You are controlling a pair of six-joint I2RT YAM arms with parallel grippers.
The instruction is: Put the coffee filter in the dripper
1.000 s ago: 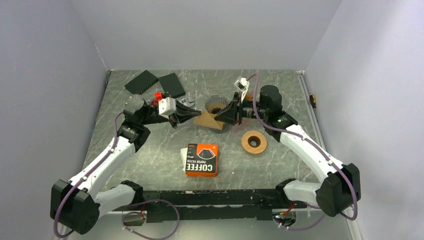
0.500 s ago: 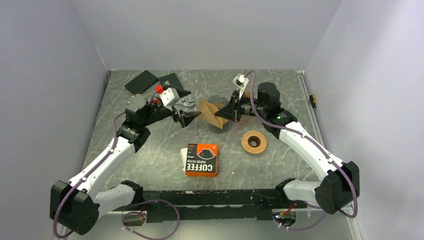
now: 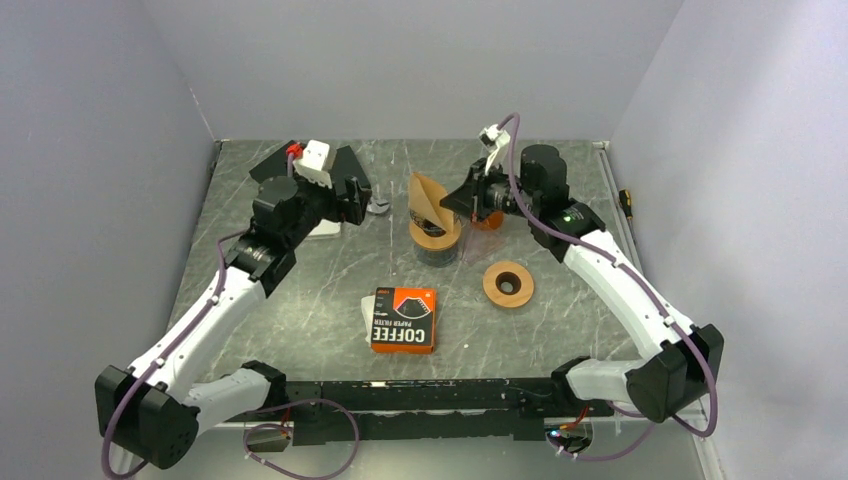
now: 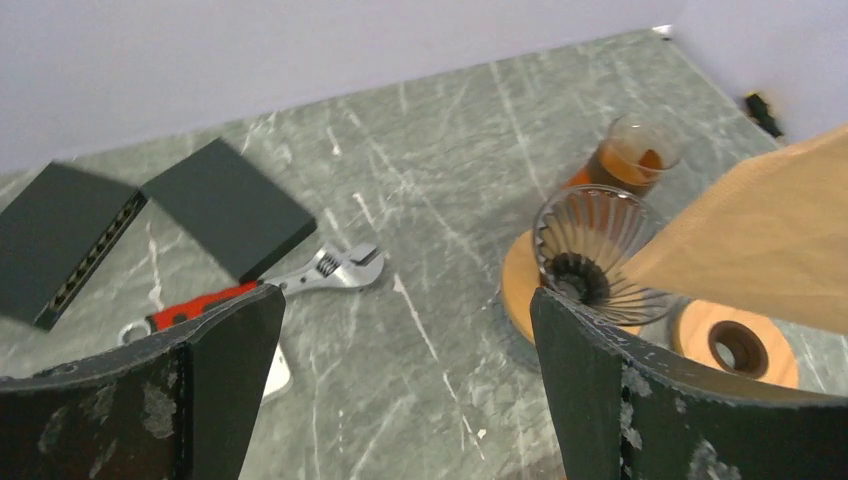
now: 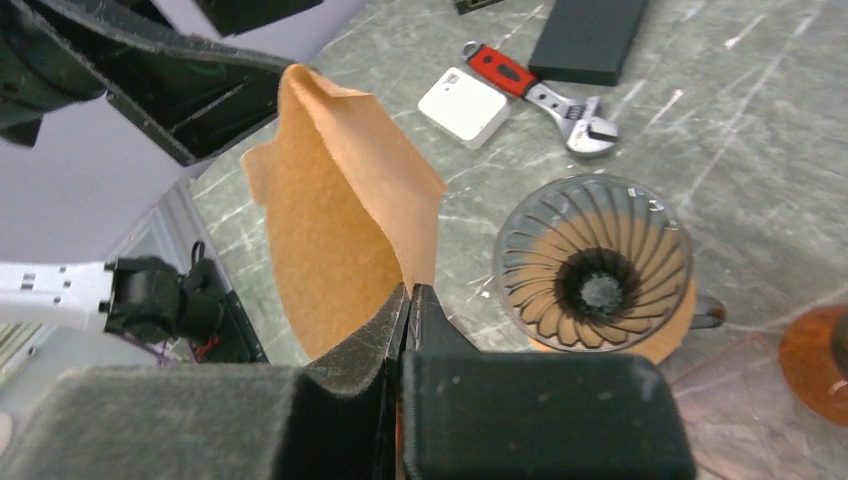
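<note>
The brown paper coffee filter (image 3: 425,198) hangs opened in the air just left of and above the dripper (image 3: 437,237), a ribbed glass cone on a wooden ring base. My right gripper (image 3: 448,203) is shut on the filter's (image 5: 340,230) lower edge, the pinch (image 5: 410,292) seen in the right wrist view with the dripper (image 5: 595,265) below to the right. My left gripper (image 3: 358,192) stands open and empty, left of the dripper. Its fingers (image 4: 230,350) frame bare table (image 4: 405,330), with the dripper (image 4: 595,255) and filter (image 4: 760,265) to the right.
An orange COFFEE filter box (image 3: 403,319) lies near the front centre and a wooden ring (image 3: 508,284) to its right. An amber glass (image 4: 640,150) stands to the right of the dripper. A red-handled wrench (image 4: 260,285), a white square (image 5: 465,105) and two black boxes (image 3: 285,162) (image 3: 345,168) lie at back left.
My left gripper has opened, let go of the filter and drawn back to the left. My right gripper has shut on the filter and raised it upright over the dripper.
</note>
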